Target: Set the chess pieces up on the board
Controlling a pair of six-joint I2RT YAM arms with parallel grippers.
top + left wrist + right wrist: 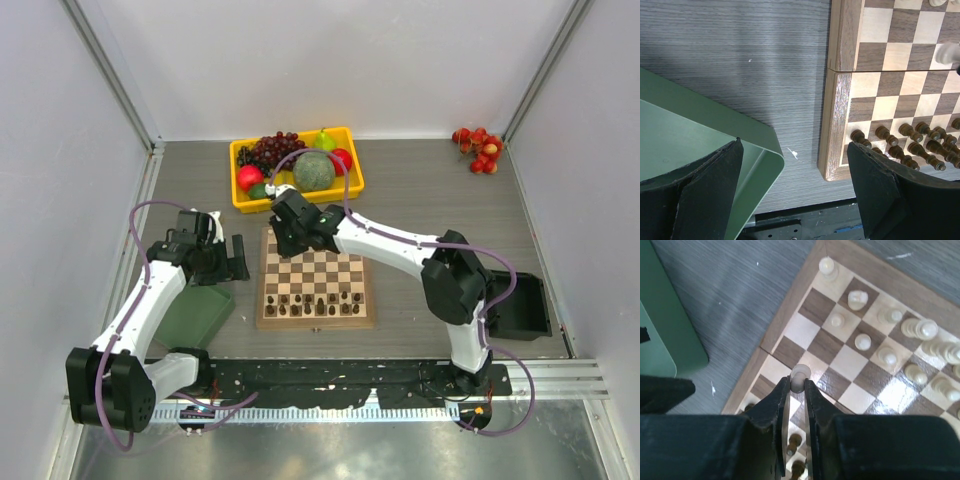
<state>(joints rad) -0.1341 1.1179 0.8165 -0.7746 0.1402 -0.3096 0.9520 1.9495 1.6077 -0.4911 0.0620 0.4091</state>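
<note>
The board lies in the middle of the table. Dark chess pieces stand along its near rows, and pale chess pieces stand on the far rows. Over the board's far left part, my right gripper is shut on a pale piece, pinching it just under its round head above the squares. My left gripper hangs open over bare table between the green tray and the board's left rim, with nothing between its fingers. The dark pieces show beside its right finger.
A yellow tray of fruit sits right behind the board. The flat green tray lies left of the board, under the left arm. Small red fruits lie at the back right. A black bin stands at the right.
</note>
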